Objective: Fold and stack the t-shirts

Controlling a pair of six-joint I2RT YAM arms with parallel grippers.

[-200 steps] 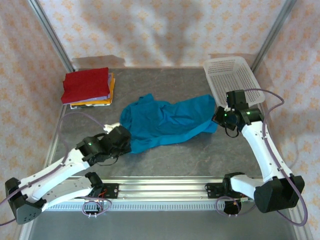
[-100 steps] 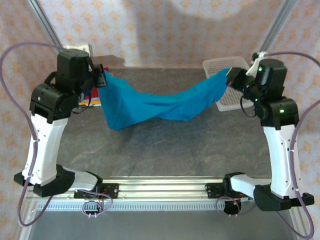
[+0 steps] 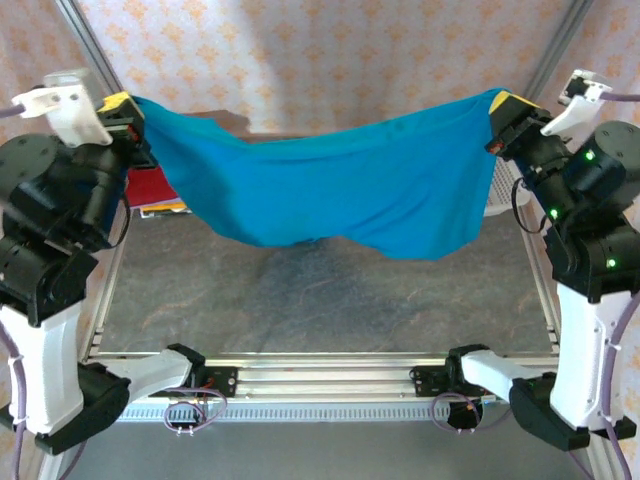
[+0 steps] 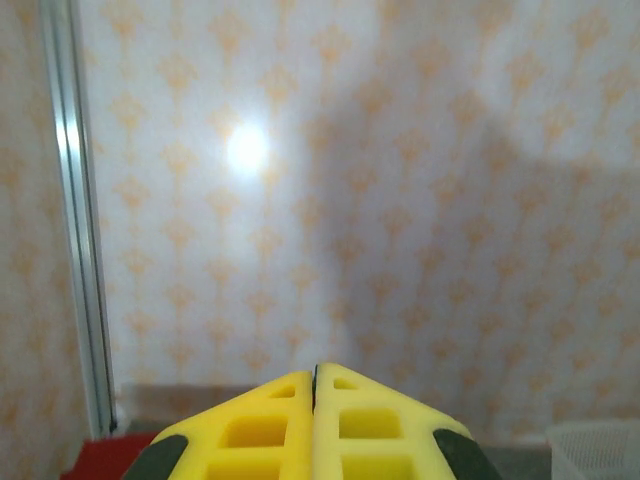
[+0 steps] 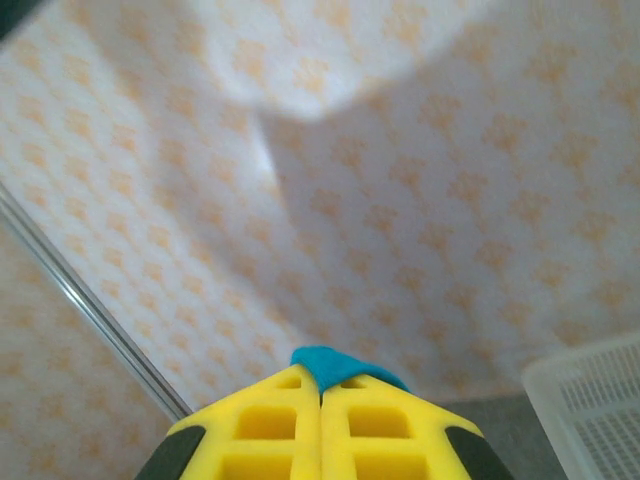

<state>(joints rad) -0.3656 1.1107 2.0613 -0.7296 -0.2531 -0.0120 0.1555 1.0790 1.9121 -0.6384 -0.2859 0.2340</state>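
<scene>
Above the grey table (image 3: 300, 300), the teal-blue t-shirt (image 3: 330, 185) hangs stretched out, clear of its surface. The left gripper (image 3: 122, 104) and right gripper (image 3: 508, 106) each pinch one top corner.

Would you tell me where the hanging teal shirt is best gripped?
Probably the two upper corners of the teal shirt, each from its outer side, where the left fingers and right fingers pinch it: the cloth hangs spread between them, above the table.
</scene>
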